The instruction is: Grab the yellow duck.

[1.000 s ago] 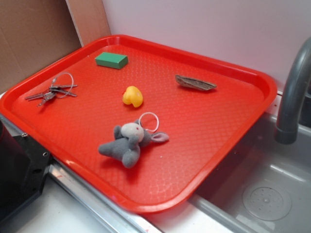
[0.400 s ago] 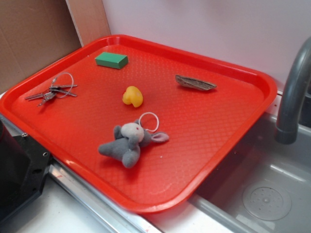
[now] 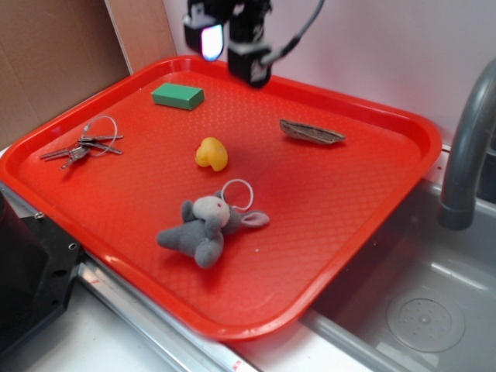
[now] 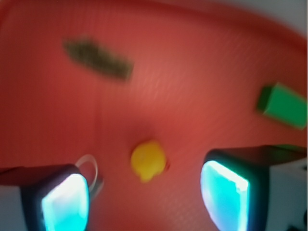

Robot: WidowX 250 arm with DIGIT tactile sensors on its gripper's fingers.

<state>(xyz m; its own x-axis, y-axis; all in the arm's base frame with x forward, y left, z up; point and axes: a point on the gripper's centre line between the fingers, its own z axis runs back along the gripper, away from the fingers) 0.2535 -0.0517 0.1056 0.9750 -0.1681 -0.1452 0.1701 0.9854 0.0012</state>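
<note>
The yellow duck (image 3: 211, 153) sits near the middle of the red tray (image 3: 349, 232), untouched and in the same spot as a second ago. What differs for you, operator: the gripper (image 3: 230, 48) has entered from the top of the exterior view and now hangs nearly straight over the duck and well above it. Earlier, no arm showed at all. In the wrist view, which is blurred, the duck (image 4: 148, 160) lies between the two glowing fingertips (image 4: 224, 193), lower in the picture's centre; the jaws stand spread wide with nothing between them.

From the duck, the grey plush animal (image 3: 205, 226) with its white ring (image 3: 238, 193) lies near at 6 o'clock. The green block (image 3: 177, 95) rests at 11 o'clock, the bunch of keys (image 3: 84, 146) at 9 o'clock by the tray's left side, and a flat brownish piece (image 3: 311, 132) at 2 o'clock. None of these has shifted.

The tray rests partly over a grey sink (image 3: 418, 302), whose faucet (image 3: 467, 151) rises at the right. A pale wall (image 3: 372, 46) stands behind, brown cardboard (image 3: 54, 54) at the left, and a dark object (image 3: 31, 271) at the lower left corner.
</note>
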